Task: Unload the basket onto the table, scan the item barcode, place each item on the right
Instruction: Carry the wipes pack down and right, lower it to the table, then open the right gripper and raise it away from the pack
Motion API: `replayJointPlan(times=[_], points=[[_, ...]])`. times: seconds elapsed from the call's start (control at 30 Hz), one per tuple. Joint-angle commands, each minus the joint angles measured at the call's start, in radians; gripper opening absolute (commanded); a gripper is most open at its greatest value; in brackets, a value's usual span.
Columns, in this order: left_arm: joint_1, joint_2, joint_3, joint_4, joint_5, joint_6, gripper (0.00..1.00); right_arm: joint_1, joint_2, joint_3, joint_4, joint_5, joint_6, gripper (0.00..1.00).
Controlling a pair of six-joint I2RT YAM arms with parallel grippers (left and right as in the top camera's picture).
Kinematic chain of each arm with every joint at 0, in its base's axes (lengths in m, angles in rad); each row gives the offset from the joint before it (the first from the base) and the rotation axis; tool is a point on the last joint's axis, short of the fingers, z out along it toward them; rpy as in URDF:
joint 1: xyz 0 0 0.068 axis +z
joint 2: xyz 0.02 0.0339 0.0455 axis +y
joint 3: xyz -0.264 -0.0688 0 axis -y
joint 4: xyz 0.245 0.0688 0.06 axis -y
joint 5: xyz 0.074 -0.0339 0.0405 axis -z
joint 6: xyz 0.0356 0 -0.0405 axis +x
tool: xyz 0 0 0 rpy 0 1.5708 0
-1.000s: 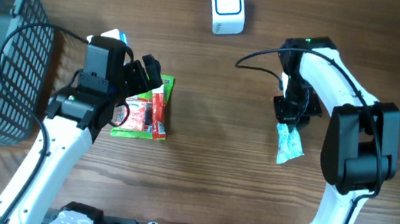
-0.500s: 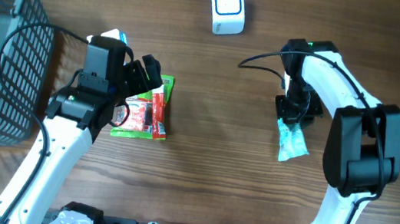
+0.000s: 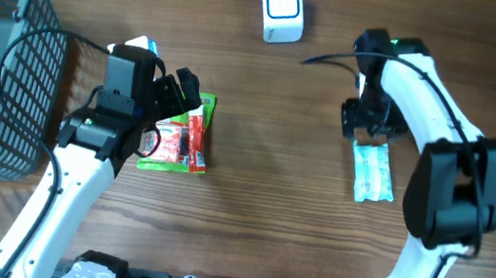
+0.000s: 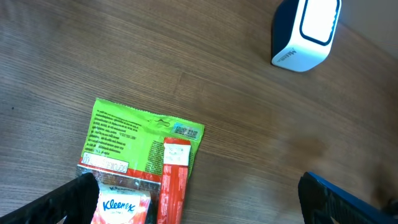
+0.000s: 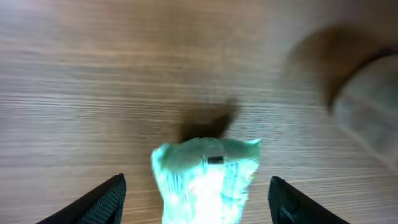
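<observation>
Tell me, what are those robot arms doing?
They are working on scanning barcodes. The right gripper hangs open just above a mint packet lying flat on the table. The left gripper is open too, hovering over a small pile of packets. Neither holds anything. The white scanner sits apart at the far side, with no gripper on it.

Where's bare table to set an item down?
Biggest bare patch: centre, between the snack pile and the teal pouch, below the scanner. Crowded on the left: basket, left tool and pile packed close.
</observation>
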Motion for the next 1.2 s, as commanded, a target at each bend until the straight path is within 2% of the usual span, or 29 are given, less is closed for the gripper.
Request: replayJointPlan(times=[0.0, 0.03, 0.07, 0.13, 0.27, 0.53, 0.67, 0.87, 1.17], points=[[0.004, -0.001, 0.001, 0.002, -0.01, 0.015, 1.0, -0.005, -0.121, 0.038, -0.032, -0.095, -0.023, 0.41], [0.004, -0.001, 0.001, 0.002, -0.01, 0.015, 1.0, -0.005, -0.128, 0.036, -0.052, -0.15, -0.039, 0.15], [0.004, -0.001, 0.001, 0.002, -0.01, 0.015, 1.0, -0.005, -0.13, 0.035, -0.074, -0.19, -0.038, 0.04], [0.004, -0.001, 0.001, 0.002, -0.01, 0.015, 1.0, -0.005, -0.129, 0.019, -0.103, -0.229, -0.034, 0.04], [0.004, -0.001, 0.001, 0.002, -0.01, 0.015, 1.0, -0.005, -0.129, -0.079, -0.055, -0.235, 0.001, 0.04], [0.004, -0.001, 0.001, 0.002, -0.01, 0.015, 1.0, -0.005, -0.129, -0.345, 0.197, -0.235, 0.043, 0.04], [0.004, -0.001, 0.001, 0.002, -0.01, 0.015, 1.0, -0.006, -0.129, -0.424, 0.316, -0.214, 0.043, 0.04], [0.004, -0.001, 0.001, 0.002, -0.01, 0.015, 1.0, -0.006, -0.13, -0.438, 0.288, 0.014, 0.072, 0.04], [0.004, -0.001, 0.001, 0.002, -0.01, 0.015, 1.0, -0.008, -0.13, -0.438, 0.23, 0.175, 0.08, 0.04]])
